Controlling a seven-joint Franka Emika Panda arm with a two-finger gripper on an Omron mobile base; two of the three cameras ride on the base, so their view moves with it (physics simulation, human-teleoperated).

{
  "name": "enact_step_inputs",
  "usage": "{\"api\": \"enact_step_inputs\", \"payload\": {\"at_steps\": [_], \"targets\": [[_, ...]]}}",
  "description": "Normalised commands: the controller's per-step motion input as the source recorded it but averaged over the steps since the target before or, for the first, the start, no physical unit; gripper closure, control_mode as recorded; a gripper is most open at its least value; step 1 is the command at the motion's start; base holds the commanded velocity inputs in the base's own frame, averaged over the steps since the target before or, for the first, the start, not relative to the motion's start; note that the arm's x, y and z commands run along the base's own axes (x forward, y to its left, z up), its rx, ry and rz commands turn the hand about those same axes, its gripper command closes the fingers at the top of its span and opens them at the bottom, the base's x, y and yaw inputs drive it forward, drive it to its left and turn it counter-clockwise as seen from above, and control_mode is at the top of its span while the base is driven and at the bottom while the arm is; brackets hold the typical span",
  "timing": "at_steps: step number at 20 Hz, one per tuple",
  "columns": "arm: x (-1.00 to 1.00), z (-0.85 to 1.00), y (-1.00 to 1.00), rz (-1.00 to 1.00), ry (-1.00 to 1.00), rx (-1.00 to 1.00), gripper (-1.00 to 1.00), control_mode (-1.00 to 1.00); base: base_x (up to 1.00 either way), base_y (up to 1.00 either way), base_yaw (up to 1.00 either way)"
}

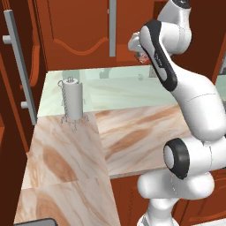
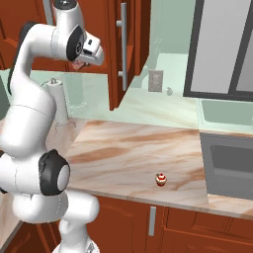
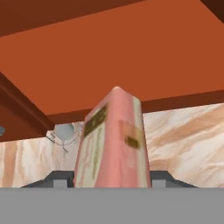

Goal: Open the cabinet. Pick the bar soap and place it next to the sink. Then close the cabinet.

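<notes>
A pinkish bar soap (image 3: 114, 144) with tan label patches stands upright between my fingertips in the hand view, and my gripper (image 3: 113, 181) is shut on it. In the left base view the gripper (image 1: 140, 56) hangs high in front of the reddish-brown cabinet (image 1: 84, 26), well above the counter, and a bit of the soap (image 1: 142, 58) shows under the hand. In the right base view the gripper (image 2: 79, 63) sits left of a cabinet door (image 2: 129, 49) that stands open edge-on. The dark grey sink (image 2: 232, 163) lies far right in the marbled counter.
A wire paper-towel holder (image 1: 73, 100) stands at the counter's back left. A small red-and-white cupcake-like item (image 2: 161, 180) sits near the counter's front edge. A closed door with a long grey handle (image 1: 20, 66) is at the left. The marbled counter (image 1: 132, 137) stretches below the hand.
</notes>
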Motion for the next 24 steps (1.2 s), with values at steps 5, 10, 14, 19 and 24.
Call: {"api": "enact_step_inputs", "payload": {"at_steps": [5,10,14,19,24], "targets": [[-0.78,0.00,-0.01,0.00,0.00,0.00,1.00,-1.00,0.00,0.00,0.00],[-0.78,0.00,-0.06,0.00,0.00,0.00,1.00,-1.00,0.00,0.00,0.00],[-0.78,0.00,-0.06,0.00,0.00,0.00,1.00,-1.00,0.00,0.00,0.00],[-0.71,0.00,-0.03,0.00,0.00,0.00,1.00,-1.00,0.00,0.00,0.00],[-0.71,0.00,-0.07,0.00,0.00,0.00,1.00,-1.00,0.00,0.00,0.00]]}}
